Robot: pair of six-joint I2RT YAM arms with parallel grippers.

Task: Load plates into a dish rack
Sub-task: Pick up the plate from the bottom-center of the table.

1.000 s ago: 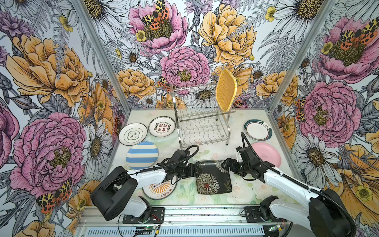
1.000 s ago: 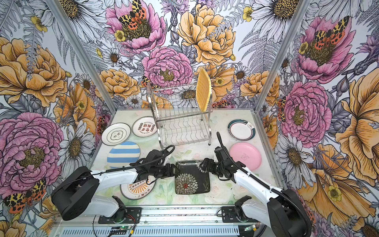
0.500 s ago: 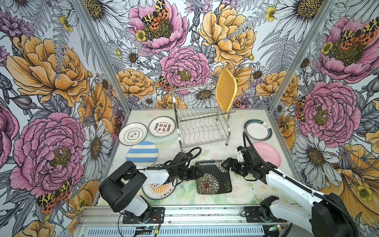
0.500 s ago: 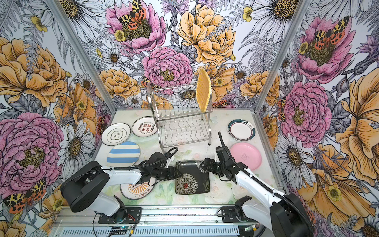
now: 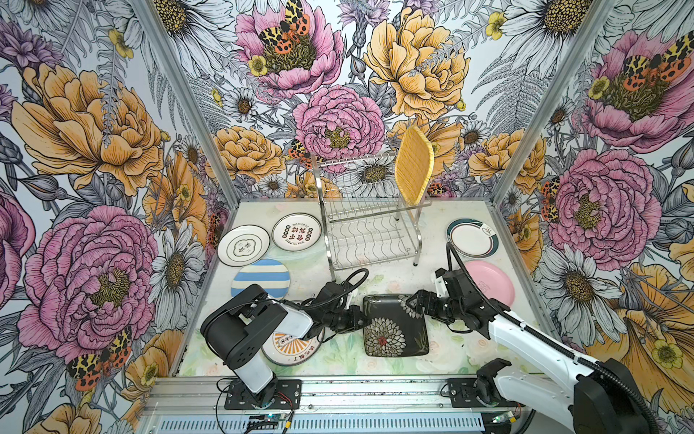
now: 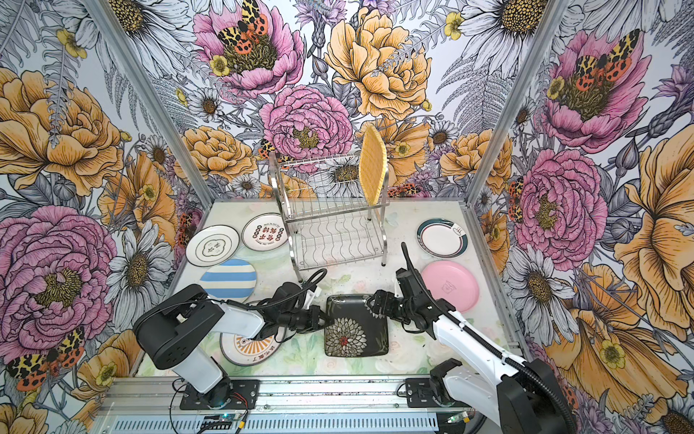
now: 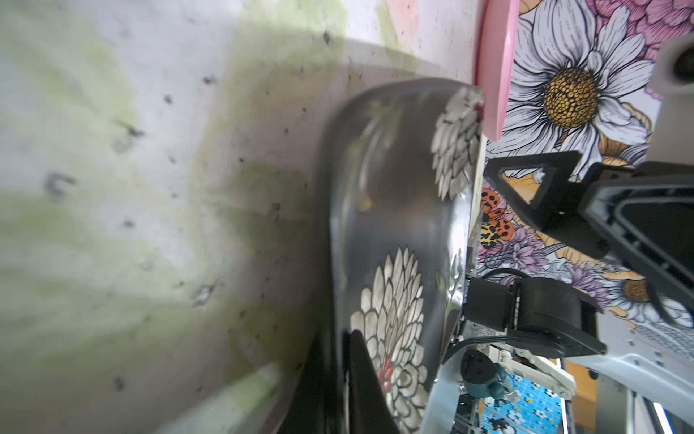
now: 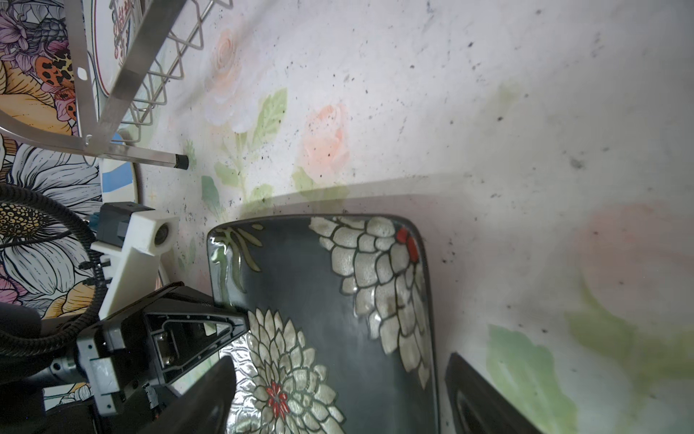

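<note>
The black white-flowered plate point(image 5: 396, 327) point(image 6: 355, 327) lies at the front middle of the table. My left gripper point(image 5: 362, 319) point(image 6: 327, 319) point(image 7: 343, 375) is shut on its left rim, one finger above and one below. At the plate's far right corner my right gripper point(image 5: 411, 302) point(image 6: 371, 300) point(image 8: 338, 390) stands open, its fingers straddling the plate point(image 8: 319, 300) without pinching it. The chrome dish rack point(image 5: 370, 225) point(image 6: 334, 225) stands at the back middle. A yellow woven-look plate point(image 5: 413, 165) point(image 6: 372, 165) stands upright at the right end of its upper tier.
Two white plates point(image 5: 243, 245) point(image 5: 296, 232) and a blue-striped plate point(image 5: 261, 278) lie left of the rack. An orange-sunburst plate point(image 5: 289, 347) sits partly under my left arm. A teal-rimmed plate point(image 5: 472, 238) and a pink plate point(image 5: 488, 283) lie on the right.
My left gripper has slid right onto the black plate's left rim and shut on it. The right gripper has stayed open at the plate's far right corner.
</note>
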